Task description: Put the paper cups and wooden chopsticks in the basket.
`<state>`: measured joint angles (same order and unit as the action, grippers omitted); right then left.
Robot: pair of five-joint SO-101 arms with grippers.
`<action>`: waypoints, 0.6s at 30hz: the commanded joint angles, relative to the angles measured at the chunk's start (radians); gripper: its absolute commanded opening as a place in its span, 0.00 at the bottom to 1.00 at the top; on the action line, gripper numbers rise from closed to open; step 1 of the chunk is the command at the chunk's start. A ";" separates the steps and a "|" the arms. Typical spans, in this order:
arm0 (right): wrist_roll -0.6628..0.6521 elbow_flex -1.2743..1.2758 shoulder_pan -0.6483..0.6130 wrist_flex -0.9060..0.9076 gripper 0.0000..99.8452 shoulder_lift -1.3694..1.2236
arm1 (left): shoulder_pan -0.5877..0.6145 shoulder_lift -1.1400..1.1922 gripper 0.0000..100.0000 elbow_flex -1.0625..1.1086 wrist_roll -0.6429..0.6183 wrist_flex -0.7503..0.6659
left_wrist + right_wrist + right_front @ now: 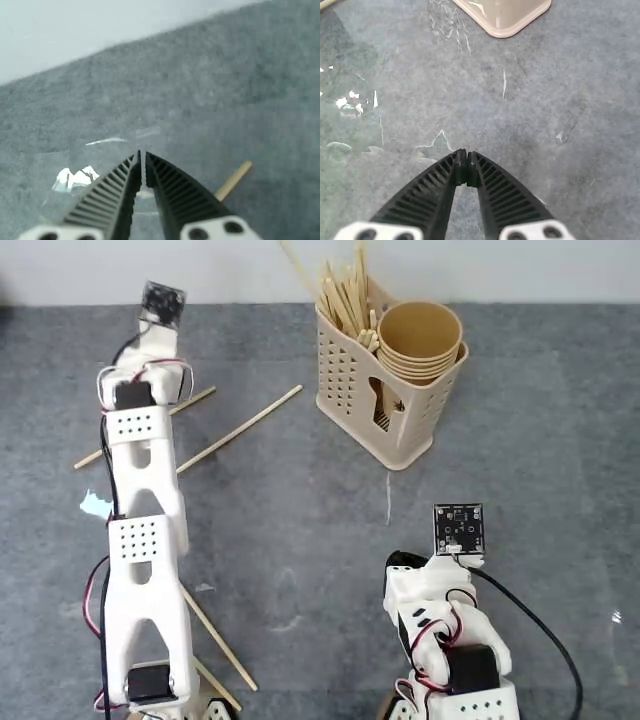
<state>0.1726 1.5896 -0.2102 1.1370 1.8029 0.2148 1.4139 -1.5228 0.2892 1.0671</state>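
**A:** What do we have around us, biggest first?

**B:** We see the grey mat (300,540) over the table. At one o'clock from its middle the basket (390,405) stands upright. The stack of paper cups (420,335) sits in its three-o'clock compartment. The bundle of chopsticks (340,295) sits in the nine-o'clock one and pokes above the rim.

**A:** And what lies loose?

**B:** At ten o'clock we find the first loose chopstick (240,430), one end close to the basket. The second chopstick (200,398) lies near it and runs under the left arm (145,540), which covers its middle. At seven o'clock the third chopstick (220,642) and fourth chopstick (218,685) lie close together, their ends under that same arm. A small blue scrap (95,505) sits at nine o'clock.

**A:** How do we hold the arms?

**B:** The left arm stretches long toward twelve o'clock. The left gripper (142,157) has its jaws pressed together on nothing, with a chopstick end (232,180) on the mat near it. We cannot tell which stick that is. The right arm (450,640) sits folded at five o'clock. The right gripper (466,154) points down at the mat, jaws closed and empty.
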 commanded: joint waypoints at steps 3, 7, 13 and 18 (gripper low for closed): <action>0.000 -0.006 -0.004 -0.018 0.01 0.010 | -0.011 0.003 0.01 -0.007 0.138 0.083; 0.000 -0.006 -0.004 -0.018 0.01 0.010 | -0.026 0.009 0.01 -0.007 0.224 0.180; 0.000 -0.006 -0.002 -0.018 0.01 0.010 | -0.077 0.003 0.01 -0.007 0.358 0.407; 0.000 -0.006 -0.001 -0.018 0.01 0.010 | -0.129 0.000 0.01 -0.033 0.404 0.574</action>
<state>0.1726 1.5896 -0.2102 1.1370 1.8029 0.1212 1.4385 -1.5290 0.6713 1.5474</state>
